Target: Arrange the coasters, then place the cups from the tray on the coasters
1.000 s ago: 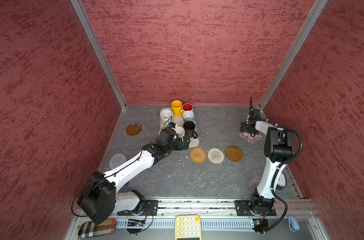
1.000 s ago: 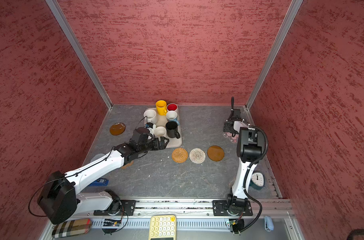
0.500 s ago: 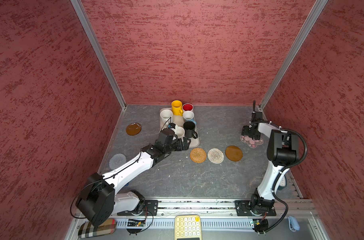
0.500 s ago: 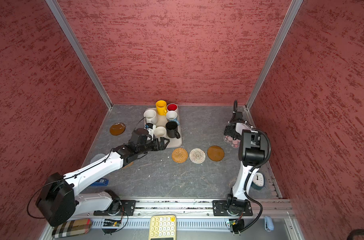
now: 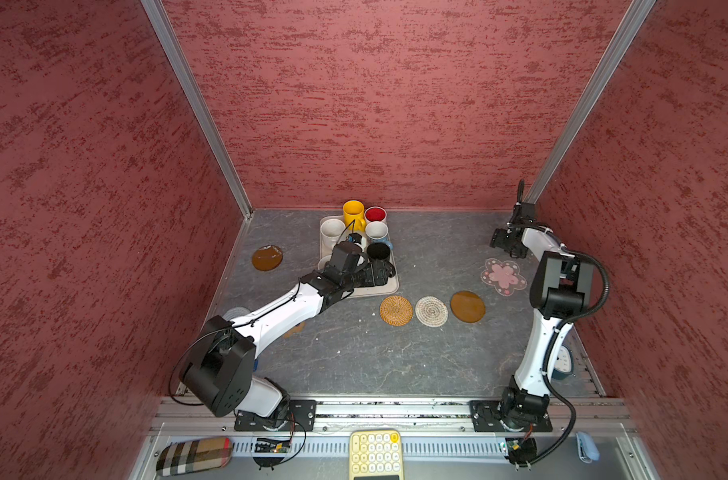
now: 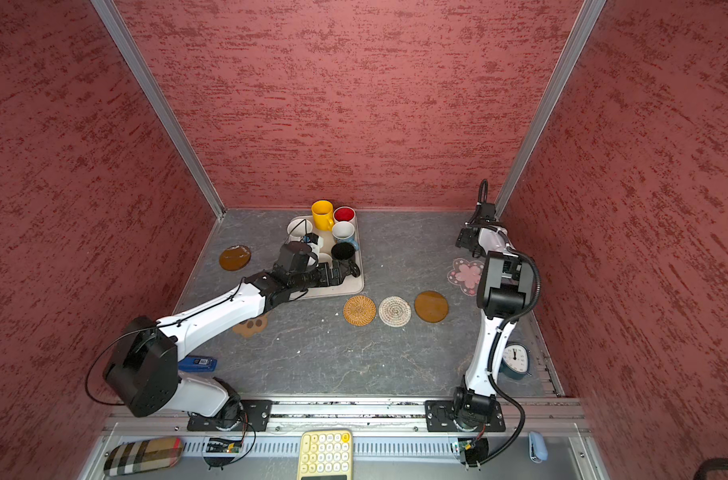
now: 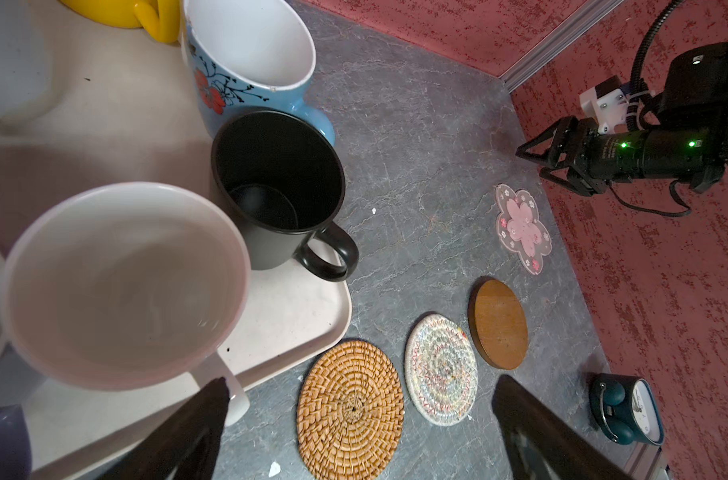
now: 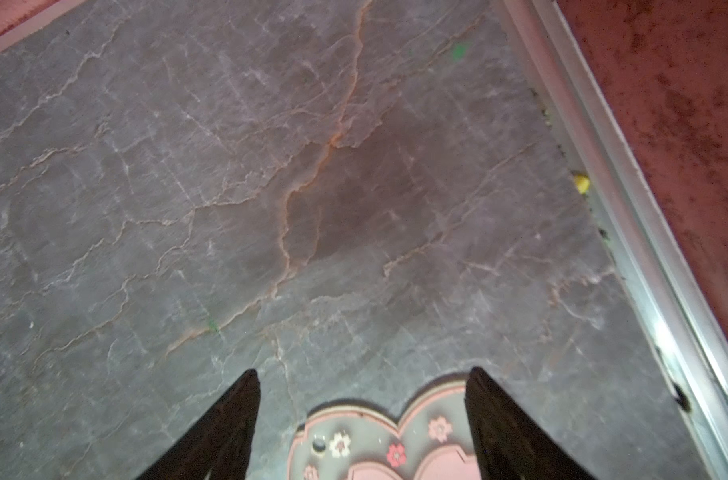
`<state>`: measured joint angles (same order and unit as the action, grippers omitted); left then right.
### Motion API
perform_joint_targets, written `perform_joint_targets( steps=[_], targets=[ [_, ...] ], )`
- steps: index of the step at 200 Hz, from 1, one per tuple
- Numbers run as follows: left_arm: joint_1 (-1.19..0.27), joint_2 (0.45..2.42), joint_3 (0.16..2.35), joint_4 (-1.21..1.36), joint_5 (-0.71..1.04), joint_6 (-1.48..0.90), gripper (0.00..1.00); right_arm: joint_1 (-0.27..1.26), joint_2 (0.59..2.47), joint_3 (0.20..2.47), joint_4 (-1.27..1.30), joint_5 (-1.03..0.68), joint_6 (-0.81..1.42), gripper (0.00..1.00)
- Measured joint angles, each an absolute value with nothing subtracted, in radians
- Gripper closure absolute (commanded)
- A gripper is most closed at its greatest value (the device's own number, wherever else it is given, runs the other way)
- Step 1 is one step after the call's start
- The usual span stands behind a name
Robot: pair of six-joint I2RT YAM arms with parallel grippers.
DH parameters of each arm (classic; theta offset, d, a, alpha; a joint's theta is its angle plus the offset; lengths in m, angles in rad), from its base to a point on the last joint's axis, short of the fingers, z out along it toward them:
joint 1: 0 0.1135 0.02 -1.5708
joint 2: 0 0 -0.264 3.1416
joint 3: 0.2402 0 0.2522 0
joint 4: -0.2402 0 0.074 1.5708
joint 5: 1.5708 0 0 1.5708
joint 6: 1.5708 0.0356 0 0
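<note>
Several cups stand on the cream tray (image 5: 385, 289): yellow (image 5: 353, 212), white with red inside (image 5: 375, 215), light blue (image 5: 376, 230), white (image 5: 332, 228), black (image 5: 378, 251), and a pale one (image 7: 121, 286) under my left wrist. My left gripper (image 5: 385, 274) (image 7: 362, 380) is open and empty, high over the tray's front right part beside the black cup (image 7: 277, 187). Rattan (image 5: 396, 310), whitish woven (image 5: 431, 311) and amber (image 5: 467, 306) coasters lie in a row. The pink flower coaster (image 5: 502, 276) (image 8: 378, 444) lies flat; my right gripper (image 5: 501, 241) (image 8: 362, 372) is open just behind it, holding nothing.
Another amber coaster (image 5: 267, 257) lies at the left, with a grey woven one (image 5: 235, 311) and a brown paw coaster (image 6: 252, 326) partly under my left arm. A teal clock (image 6: 516, 359) stands near the right arm's base. The right wall's rail (image 8: 628, 232) runs close by.
My right gripper has drawn back from the pink flower coaster toward the back wall, leaving it flat on the table. My left gripper has shifted slightly right along the tray's front.
</note>
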<state>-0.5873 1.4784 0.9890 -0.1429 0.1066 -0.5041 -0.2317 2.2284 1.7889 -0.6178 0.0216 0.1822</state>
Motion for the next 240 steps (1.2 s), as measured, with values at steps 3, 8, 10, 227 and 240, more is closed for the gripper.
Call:
perform_joint_targets(
  steps=[3,8,10,227,240],
  targets=[
    [-0.587,1.484,0.993,-0.144,0.107,-0.504,0.01,-0.232,2.237,1.798,-0.621,0.022,0.182,0.23],
    [-0.587,1.491,1.0,-0.148,0.107,-0.504,0.01,-0.231,2.25,1.811,-0.626,0.022,0.18,0.24],
    [-0.587,1.495,1.003,-0.15,0.107,-0.504,0.0,-0.231,2.255,1.816,-0.627,0.022,0.18,0.24],
    [-0.59,1.491,0.97,-0.16,0.107,-0.501,0.0,-0.23,2.247,1.71,-0.579,0.032,0.177,0.38],
    [-0.593,1.482,0.96,-0.157,0.107,-0.501,0.0,-0.23,2.233,1.684,-0.565,0.032,0.177,0.39]
  ],
)
